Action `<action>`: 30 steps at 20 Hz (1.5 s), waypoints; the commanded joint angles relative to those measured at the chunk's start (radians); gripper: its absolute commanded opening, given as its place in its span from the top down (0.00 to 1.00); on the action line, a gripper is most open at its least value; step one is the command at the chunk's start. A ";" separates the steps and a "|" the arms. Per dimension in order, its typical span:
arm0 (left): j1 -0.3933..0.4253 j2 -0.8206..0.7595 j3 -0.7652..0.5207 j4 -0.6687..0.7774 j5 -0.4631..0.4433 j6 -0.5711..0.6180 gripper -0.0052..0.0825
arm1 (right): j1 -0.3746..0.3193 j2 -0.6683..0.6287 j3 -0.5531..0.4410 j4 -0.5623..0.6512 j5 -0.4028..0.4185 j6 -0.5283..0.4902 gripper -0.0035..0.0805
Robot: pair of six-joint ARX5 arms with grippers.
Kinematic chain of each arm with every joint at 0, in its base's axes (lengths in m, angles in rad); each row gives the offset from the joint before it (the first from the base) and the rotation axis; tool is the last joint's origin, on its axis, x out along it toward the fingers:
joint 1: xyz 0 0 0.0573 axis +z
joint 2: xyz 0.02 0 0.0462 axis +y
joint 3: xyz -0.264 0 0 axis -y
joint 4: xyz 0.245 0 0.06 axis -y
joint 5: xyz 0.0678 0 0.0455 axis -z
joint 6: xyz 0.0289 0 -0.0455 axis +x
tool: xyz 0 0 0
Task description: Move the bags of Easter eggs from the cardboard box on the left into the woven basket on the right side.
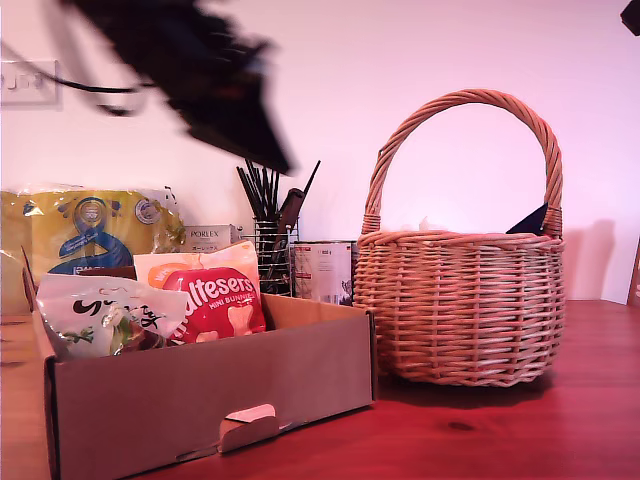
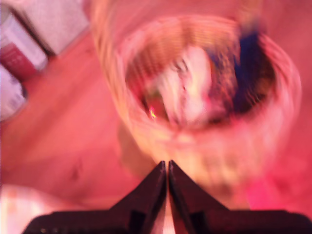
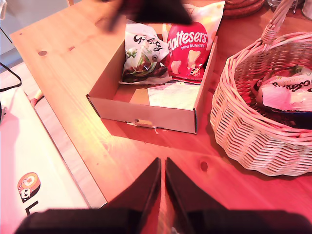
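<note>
Exterior view's left: shallow brown cardboard box [image 1: 200, 395] on the wooden counter [image 1: 480, 430], holding a white green-printed pouch [image 1: 105, 315] and an orange-red Maltesers pouch [image 1: 215, 295] leaning upright at its rear. Exterior view's right: round tan wicker basket with arched handle [image 1: 455, 305], just beside the box, with a white pouch [image 3: 287, 92] and a dark blue pouch [image 2: 248, 73] inside. My first gripper [image 2: 167, 168] hangs blurred above the basket, my second gripper [image 3: 162, 165] over bare counter before the box; both have fingers pressed together, empty.
</note>
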 commanded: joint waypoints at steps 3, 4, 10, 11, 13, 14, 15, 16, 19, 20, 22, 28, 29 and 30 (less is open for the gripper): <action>0.173 -0.093 -0.091 -0.028 0.108 0.059 0.96 | 0.005 -0.001 0.016 0.008 -0.006 -0.003 0.97; 0.213 -0.101 -0.091 -0.029 0.109 0.074 0.96 | 0.005 -0.001 0.016 0.007 -0.007 -0.002 0.97; 0.309 -0.060 -0.090 0.087 0.159 0.175 0.24 | 0.005 0.000 0.016 0.011 -0.009 -0.002 0.97; 0.309 -0.043 -0.089 0.107 0.174 0.233 0.24 | 0.005 0.000 0.016 0.012 -0.009 -0.002 0.97; 0.310 0.012 -0.059 0.098 0.187 0.237 0.24 | 0.005 0.000 0.016 0.011 -0.010 -0.002 0.97; 0.310 0.045 -0.039 0.085 0.186 0.237 0.24 | 0.005 0.000 0.016 0.011 -0.011 -0.002 0.97; 0.314 0.074 -0.010 0.071 0.181 0.237 0.24 | 0.005 0.000 0.016 0.011 -0.018 -0.002 0.97; 0.318 0.106 0.020 0.059 0.176 0.237 0.24 | 0.005 0.000 0.016 0.011 -0.027 -0.002 0.97; 0.320 0.196 0.132 -0.003 0.175 0.237 0.24 | 0.005 0.000 0.016 0.011 -0.027 -0.002 0.97; 0.326 0.225 0.172 -0.034 0.176 0.238 0.24 | 0.005 0.000 0.016 0.011 -0.027 -0.002 0.97; 0.342 0.298 0.253 -0.098 0.195 0.242 0.24 | 0.005 0.000 0.016 0.011 -0.027 -0.003 0.97; 0.366 0.515 0.468 -0.306 0.275 0.273 0.24 | 0.005 0.000 0.016 0.011 -0.026 -0.003 0.97; 0.366 0.539 0.479 -0.320 0.276 0.286 0.24 | 0.005 0.002 0.016 0.011 -0.026 -0.003 0.97; 0.366 0.562 0.487 -0.329 0.276 0.290 0.24 | 0.005 0.004 0.016 0.011 -0.026 -0.003 0.97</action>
